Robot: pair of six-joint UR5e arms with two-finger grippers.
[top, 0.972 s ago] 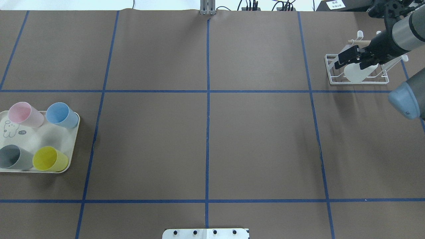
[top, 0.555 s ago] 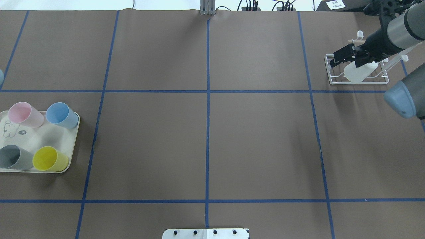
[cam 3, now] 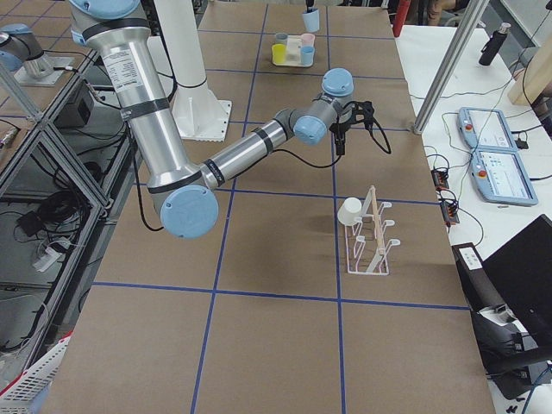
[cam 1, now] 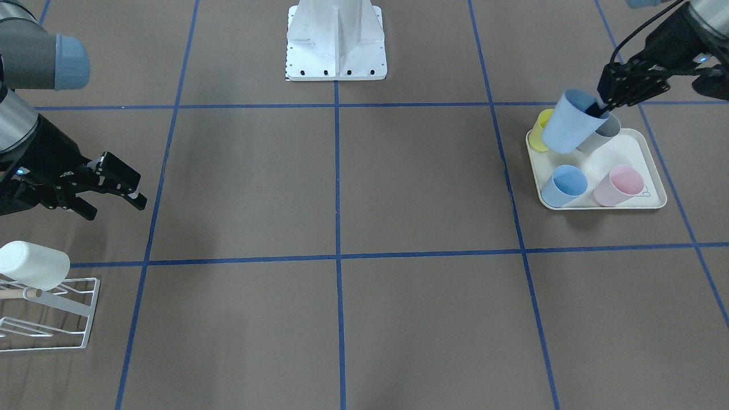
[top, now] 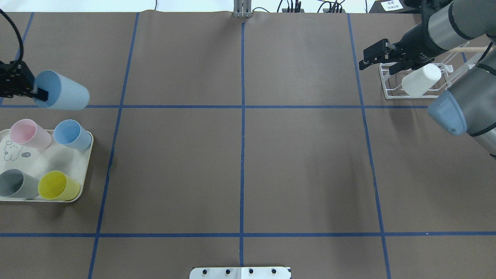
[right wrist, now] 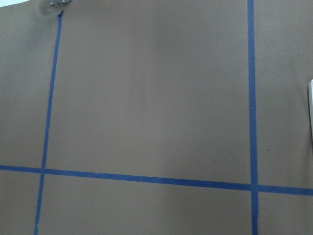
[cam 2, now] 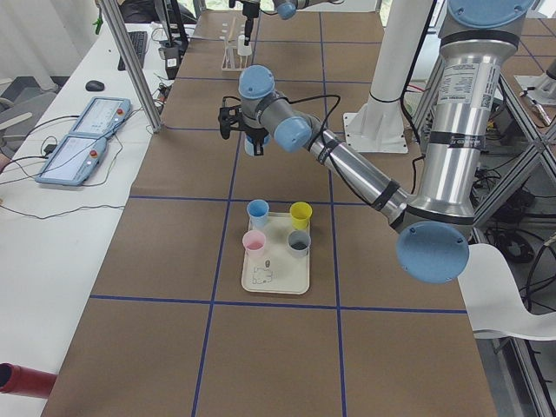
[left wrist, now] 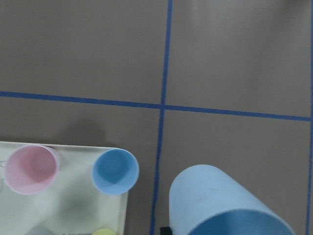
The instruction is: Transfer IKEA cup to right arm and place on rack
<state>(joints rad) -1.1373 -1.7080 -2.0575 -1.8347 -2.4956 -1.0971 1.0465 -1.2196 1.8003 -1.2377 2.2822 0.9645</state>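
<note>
The left gripper (top: pixel 37 93) pinches the rim of a tilted light-blue plastic cup (top: pixel 64 95), held aloft. The right gripper (top: pixel 376 64), jaws spread and empty, hangs just beside the white wire rack (top: pixel 387 93), seemingly clear of it.

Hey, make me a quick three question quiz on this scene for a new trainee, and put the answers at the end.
1. True or false: the right tool is holding a cup.
2. Which cup is already on the rack? A white, B yellow, C pink.
3. Fill in: the left tool grips a ___ cup by its rim, clear of the table.
Key: 1 false, it is open and empty. 2 A, the white cup. 3 the light-blue cup.
</note>
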